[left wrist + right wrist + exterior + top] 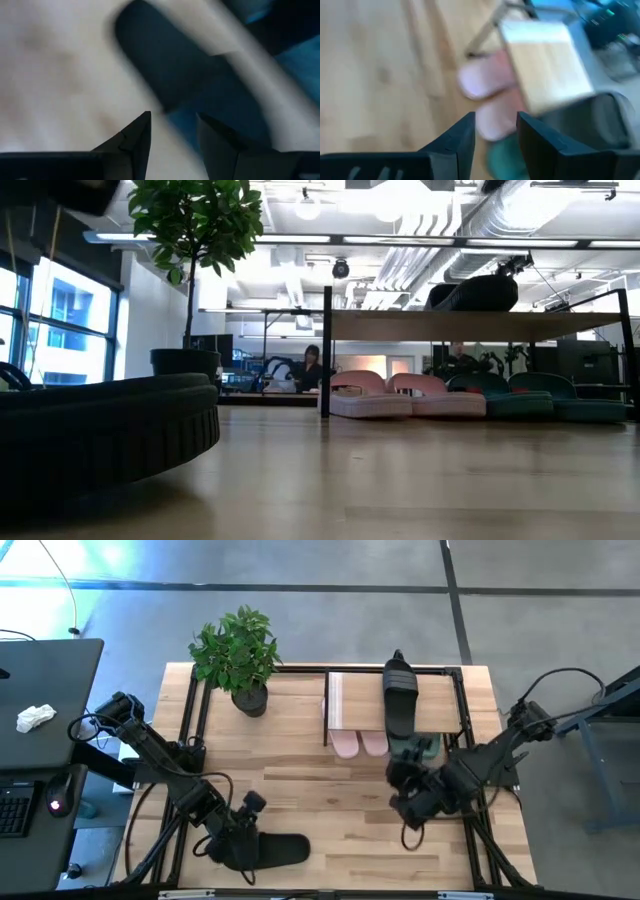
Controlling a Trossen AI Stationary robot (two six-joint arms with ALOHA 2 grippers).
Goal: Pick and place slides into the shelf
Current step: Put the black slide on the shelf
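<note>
My biggest risk is sitting at the big pale wooden table's [330, 830] near edge: the last loose black rubber slide sandal [280, 850] is lying close to that edge, and my left gripper [232, 840] is hanging right over its strap end. If I am closing on only the rim of the sole, the soft rubber is likely to bend and slip, or I am nudging it off the table. My left fingers are standing narrowly apart with nothing between them, and the wrist view is showing only a dark shape beyond them.

The next risk is the low rack with the flat light-wood plank top and thin black metal frame [350, 700]. My right gripper [415, 802] is hovering just in front of it, fingers a little apart and empty; swinging in carelessly, I am liable to be knocking the frame or shoving the sandals underneath.

On the plank, 1 black rubber slide sandal [400, 695] is lying alone near the middle, its heel reaching the front lip, so a bump could be tipping it down. A 2nd one is needing room beside it.

Under the plank, 2 pale pink rubber slide sandals [358, 744] are sitting side by side on the left, and 2 dark green rubber slide sandals [545, 397] are sitting to their right, filling the lower level.

The green potted plant [240, 655] is standing well apart, left of the rack.
</note>
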